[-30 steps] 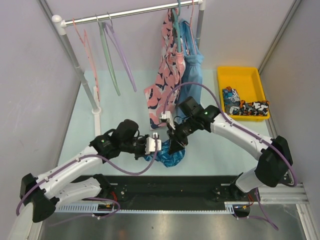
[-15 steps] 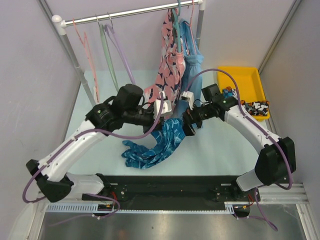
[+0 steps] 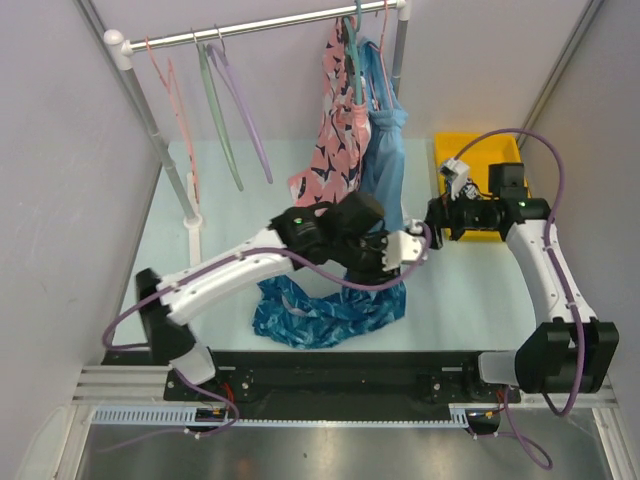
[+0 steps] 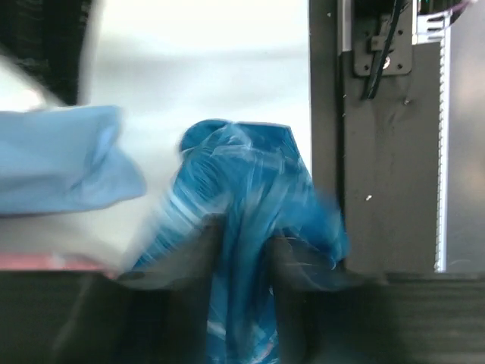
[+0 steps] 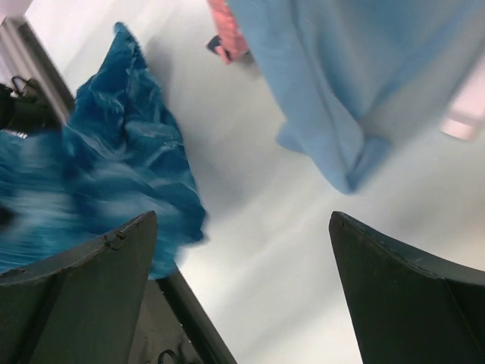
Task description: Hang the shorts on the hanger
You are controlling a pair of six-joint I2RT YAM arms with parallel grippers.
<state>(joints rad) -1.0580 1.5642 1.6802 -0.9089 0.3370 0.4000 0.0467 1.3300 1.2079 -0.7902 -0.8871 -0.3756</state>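
Pale mint table [image 3: 220, 230] fills a white-walled booth, with a clothes rail [image 3: 260, 28] across the back. At the rail's left end hang three bare hangers: a pink hanger [image 3: 175, 110], a green hanger [image 3: 222, 130] and the lilac hanger [image 3: 255, 135] that the task calls for. All three are well apart from the shorts [image 3: 320, 310], which sprawl crumpled near the table's front edge, just ahead of the arm bases. The right end of the shorts rises toward the left gripper [image 4: 246, 254], which reaches across the middle. In its wrist view blue fabric is bunched between the jaws and trails down to the table, though blur hides whether they pinch it or are slack. Lifting one end like this looks meant to draw the garment out of its heap so the waistband can be found. The right gripper [image 5: 242, 220] hovers near the yellow bin [image 3: 478, 140], jaws spread wide and holding nothing, probably kept clear of the cloth so it can take a fresh hold. A pink navy-patterned garment [image 3: 335, 150] and a light-blue garment [image 3: 385, 150] hang at the rail's right, just behind the left wrist and close enough to snag. The task looks early: the shorts are not spread out, and the hanger is on the rail, untouched.
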